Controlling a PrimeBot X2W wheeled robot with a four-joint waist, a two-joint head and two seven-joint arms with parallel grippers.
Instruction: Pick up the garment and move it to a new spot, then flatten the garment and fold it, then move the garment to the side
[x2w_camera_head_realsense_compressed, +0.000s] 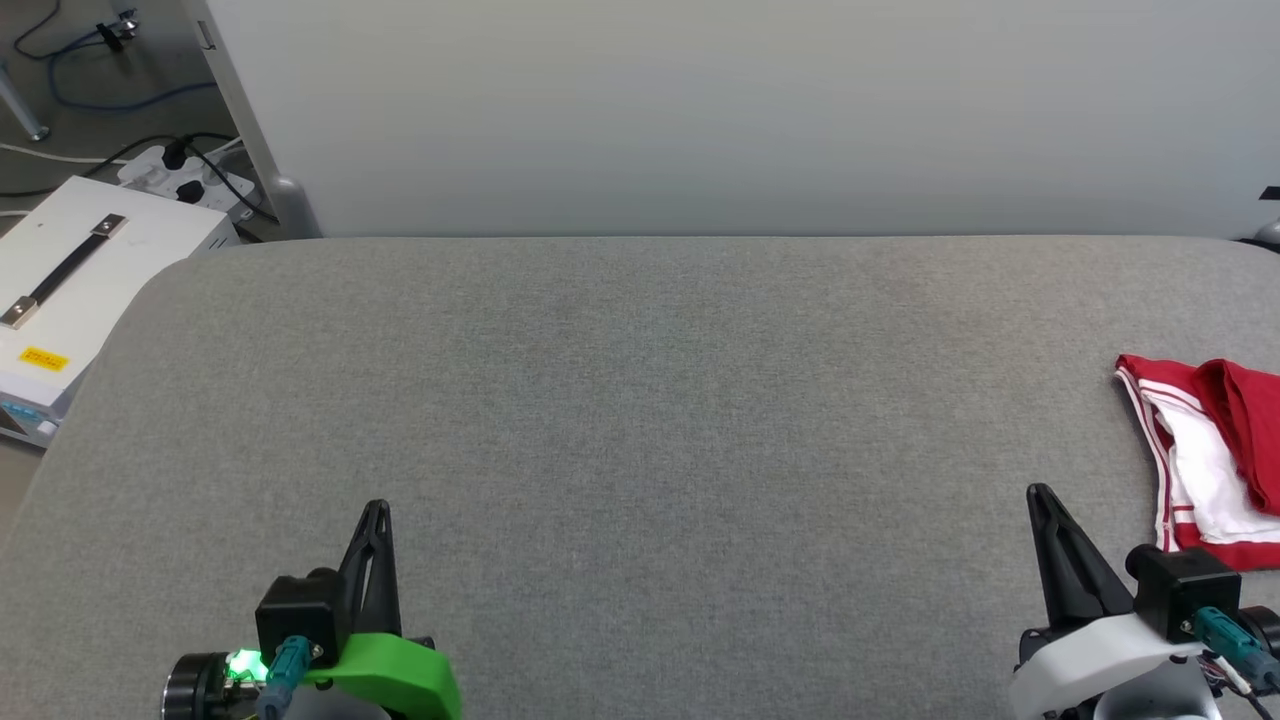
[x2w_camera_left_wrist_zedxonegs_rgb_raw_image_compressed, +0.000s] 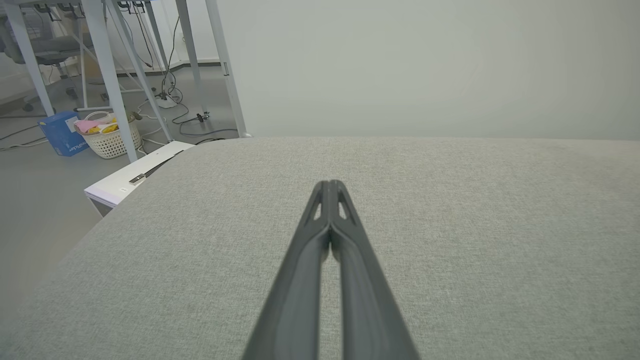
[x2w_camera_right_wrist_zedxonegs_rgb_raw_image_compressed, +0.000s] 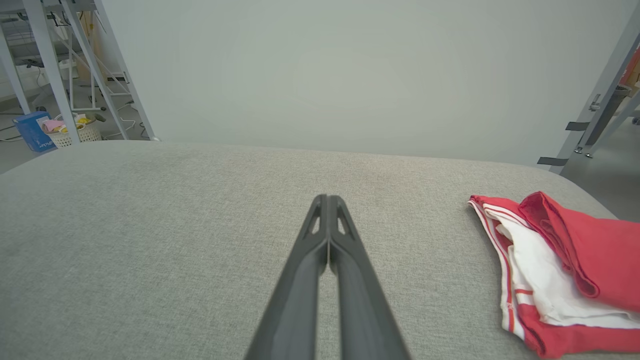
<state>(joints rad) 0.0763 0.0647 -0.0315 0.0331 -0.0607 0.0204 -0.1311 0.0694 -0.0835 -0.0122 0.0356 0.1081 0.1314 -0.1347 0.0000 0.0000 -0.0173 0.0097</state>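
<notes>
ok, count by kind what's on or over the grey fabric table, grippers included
red-and-white jersey garment, folded at the table's right edge: 1
dark two-finger grippers, both shut and empty: 2 (left gripper, right gripper)
Total: 3

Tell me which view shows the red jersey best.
The right wrist view: the jersey lies large and near, with its red body, white sleeve and striped trim plain. In the head view the jersey is smaller, cut by the right edge.
</notes>
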